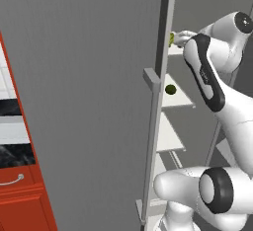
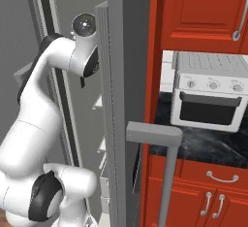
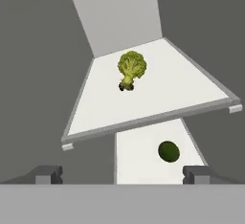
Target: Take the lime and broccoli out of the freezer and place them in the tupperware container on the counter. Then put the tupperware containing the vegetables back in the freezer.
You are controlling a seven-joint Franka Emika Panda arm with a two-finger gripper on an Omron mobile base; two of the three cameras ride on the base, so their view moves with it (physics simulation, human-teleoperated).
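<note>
— So which is nearer the fingers (image 3: 122,173), the broccoli (image 3: 130,70) or the lime (image 3: 168,151)?

— Seen from the hand, the broccoli: the lime sits on the lower freezer shelf (image 3: 139,163), farther from the tips and toward the right one. The broccoli lies nearer on the shelf above, roughly centred between them.

— Its long axis?

— Crown pointing away, stem toward the fingers. The lime is round, no axis.

— And the fingers?

— Spread wide, pinching nothing.
</note>
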